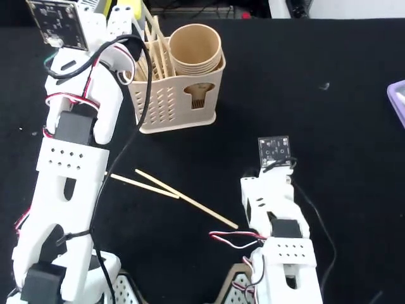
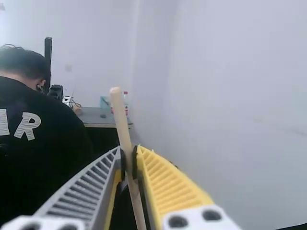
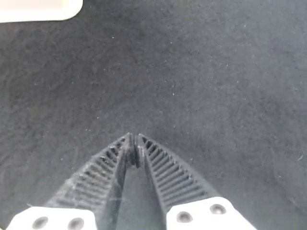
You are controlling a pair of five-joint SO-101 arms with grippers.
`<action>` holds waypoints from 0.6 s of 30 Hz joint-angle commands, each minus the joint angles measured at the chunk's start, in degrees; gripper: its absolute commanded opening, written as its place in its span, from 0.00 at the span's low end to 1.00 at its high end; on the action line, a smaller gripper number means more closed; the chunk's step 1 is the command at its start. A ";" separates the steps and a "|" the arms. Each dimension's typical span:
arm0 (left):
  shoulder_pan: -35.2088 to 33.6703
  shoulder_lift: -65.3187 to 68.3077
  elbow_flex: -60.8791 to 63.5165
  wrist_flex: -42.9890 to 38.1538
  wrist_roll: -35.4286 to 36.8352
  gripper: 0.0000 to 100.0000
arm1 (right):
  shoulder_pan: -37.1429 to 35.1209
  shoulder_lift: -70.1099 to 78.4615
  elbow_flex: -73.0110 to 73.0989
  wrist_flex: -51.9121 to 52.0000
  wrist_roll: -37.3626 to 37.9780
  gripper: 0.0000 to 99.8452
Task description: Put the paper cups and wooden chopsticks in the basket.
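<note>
At the upper left of the high view, the left arm is hanging over the basket, which is standing on the black table. Its wrist view is showing the left gripper pinching one chopstick between its grey and yellow fingers, with the stick pointing up past the tips. Inside the basket, a stack of cups is sitting in the right-hand compartment; about five rims are showing, though the exact count is hard to tell. A bundle of sticks is standing in the left-hand compartment, too crowded to count. Below the basket, near the middle of the frame, two loose chopsticks are lying on the table in a narrow V. At the lower centre-right, the right arm is resting low, and the right gripper is pressing its fingers together on nothing, just above the bare cloth. Judging from this, the cups seem done and the step in hand is dropping the held chopstick into the basket. The next move is calling for lining the stick up over the left-hand compartment, then spreading the fingers so it slides in beside the others. After that, the two loose chopsticks are waiting.
</note>
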 commanded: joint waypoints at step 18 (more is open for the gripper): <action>-0.04 -0.53 -3.65 4.75 -0.79 0.03 | -3.78 -1.71 -0.04 -1.14 -0.35 0.01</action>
